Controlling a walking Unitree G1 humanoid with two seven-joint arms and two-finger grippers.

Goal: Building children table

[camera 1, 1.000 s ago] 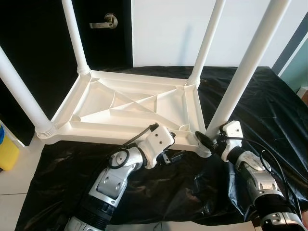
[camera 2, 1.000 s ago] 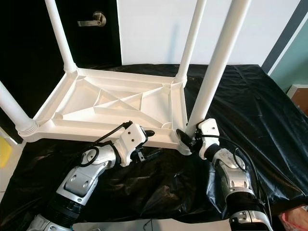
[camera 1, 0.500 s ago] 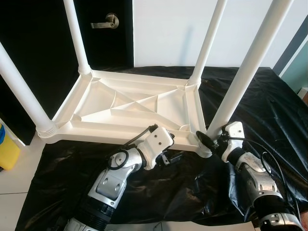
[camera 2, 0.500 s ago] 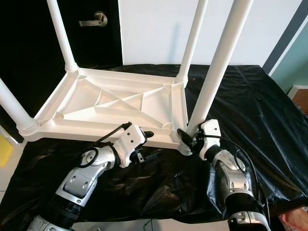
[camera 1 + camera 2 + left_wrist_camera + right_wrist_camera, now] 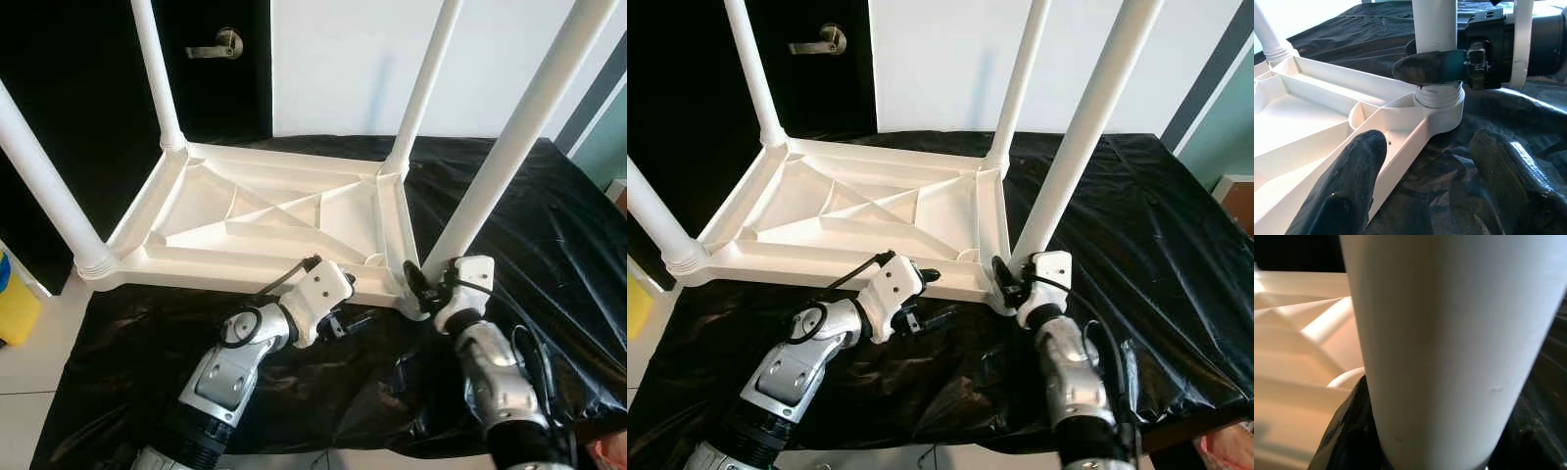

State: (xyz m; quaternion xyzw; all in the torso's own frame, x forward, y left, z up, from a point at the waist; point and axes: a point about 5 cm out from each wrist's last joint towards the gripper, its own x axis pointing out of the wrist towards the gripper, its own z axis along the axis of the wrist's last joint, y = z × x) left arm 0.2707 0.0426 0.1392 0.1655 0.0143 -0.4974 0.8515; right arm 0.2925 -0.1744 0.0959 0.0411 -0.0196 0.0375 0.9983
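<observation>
You have one white tabletop lying upside down on the black sheet, ribbed underside up. Count four white legs standing in its corner sockets: far left leg, far right leg, near left leg, near right leg.

Your right gripper is clamped around the base of the near right leg, just above its threaded collar; in the left wrist view one black finger wraps the leg's front. In the right wrist view that leg sits squarely between the fingers.

Your left gripper sits at the tabletop's near edge, fingers spread and holding nothing: one finger over the rim, the other over the sheet.

Behind: one dark door with a lever handle. One yellow object stands on the floor at left.
</observation>
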